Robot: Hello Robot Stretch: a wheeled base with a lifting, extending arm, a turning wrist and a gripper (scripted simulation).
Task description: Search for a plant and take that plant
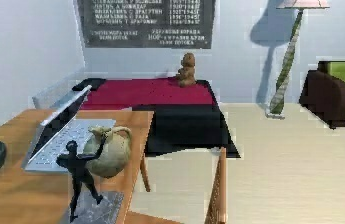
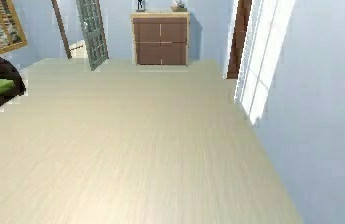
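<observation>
**Search phase.** The robot is facing a desk [image 1: 20,185] that is crowding the forward view's lower left. Where the plant is standing cannot be told. Two blobs [image 2: 178,6] are sitting on top of a dresser [image 2: 161,40] at the far wall in the arm side view, too small to name. The gripper's state cannot be told here.

**Hazards.**
- Driving straight ahead is risking a bump against the desk edge or the orange-brown chair [image 1: 195,180] beside it. A jolt is likely to topple the thin, top-heavy figurine [image 1: 80,178] or roll the jug [image 1: 110,150].
- The jug's rounded tan body is inviting a false match for a potted plant, as is the brown bear-like toy [image 1: 187,68] sitting on the bed [image 1: 150,95].
- Turning tightly is risking the base catching the lamp [image 1: 288,60], whose slim mottled pole is leaning only in the picture.

**Materials and shapes.**
- The desk is showing warm, smooth wood.
- The laptop [image 1: 65,135] is lying flat and grey with its lid raised.
- The bed is carrying a red cover over a draped black blanket.
- The armchair [image 1: 335,92] is bulging dark and padded, with a green cushion.
- The floor [image 2: 130,140] is running in pale planks.
- The dresser is boxy brown wood with four square fronts.
</observation>
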